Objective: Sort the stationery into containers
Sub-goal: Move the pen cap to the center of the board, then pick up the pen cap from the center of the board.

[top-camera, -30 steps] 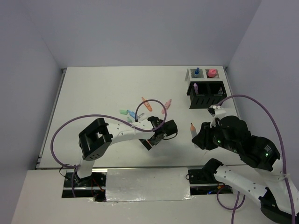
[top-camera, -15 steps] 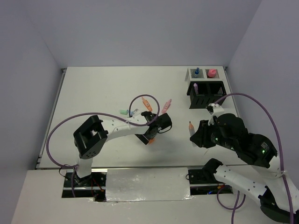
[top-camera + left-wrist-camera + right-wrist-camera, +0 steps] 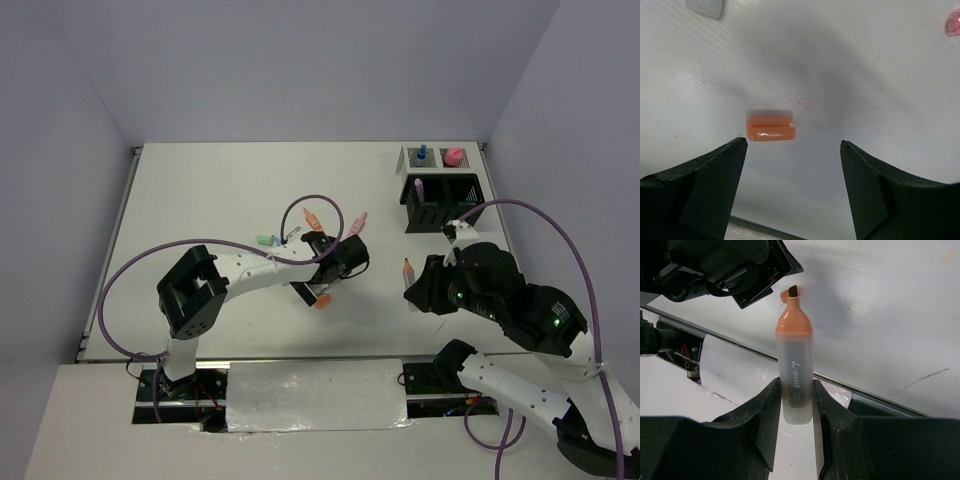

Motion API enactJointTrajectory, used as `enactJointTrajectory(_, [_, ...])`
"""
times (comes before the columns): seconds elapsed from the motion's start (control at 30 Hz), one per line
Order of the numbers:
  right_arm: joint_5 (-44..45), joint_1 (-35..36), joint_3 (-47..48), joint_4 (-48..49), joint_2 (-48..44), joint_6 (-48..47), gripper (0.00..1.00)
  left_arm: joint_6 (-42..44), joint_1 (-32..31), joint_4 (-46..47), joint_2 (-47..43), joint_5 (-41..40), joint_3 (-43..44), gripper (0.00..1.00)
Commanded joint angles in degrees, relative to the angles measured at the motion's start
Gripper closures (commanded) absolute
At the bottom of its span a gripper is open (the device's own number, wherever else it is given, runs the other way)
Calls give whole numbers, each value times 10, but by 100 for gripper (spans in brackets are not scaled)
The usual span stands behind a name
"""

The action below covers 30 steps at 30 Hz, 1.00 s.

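Observation:
My left gripper [image 3: 312, 291] is open and hovers low over the table. A small orange cap [image 3: 771, 128] lies on the table just beyond its left fingertip [image 3: 738, 146], not between the jaws; it also shows in the top view [image 3: 322, 301]. My right gripper [image 3: 796, 395] is shut on an uncapped orange marker [image 3: 795, 362], held upright above the table in the top view [image 3: 408, 272]. The black slatted organiser [image 3: 443, 203] holds a purple marker [image 3: 418, 187] in its left compartment. The white mesh tray [image 3: 437, 158] holds a blue-capped bottle [image 3: 422, 153] and a pink item [image 3: 454, 156].
Loose markers lie behind the left gripper: a green one [image 3: 265, 240], an orange one [image 3: 313, 218] and a pink one [image 3: 358, 223]. The left arm's purple cable [image 3: 310, 200] loops over them. A pale object [image 3: 705, 6] and a pink item [image 3: 954, 22] sit at the left wrist view's edges.
My left gripper has moved left and toward the back, and its cable loop shifted with it. My right gripper has shifted slightly left with the orange marker still in it.

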Motion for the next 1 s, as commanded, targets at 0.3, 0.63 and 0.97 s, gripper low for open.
enactJointTrajectory(0.3, [28,4,1,38,8,15,82,126,7,32,13,30,-15,11])
enactJointTrajectory(0.63, [27,4,-17,46,2,23,82,133,8,48,9,45,-53,12])
enactJointTrajectory(0.97, [29,4,-16,47,3,26,82,144,8,68,20,50,-72,17])
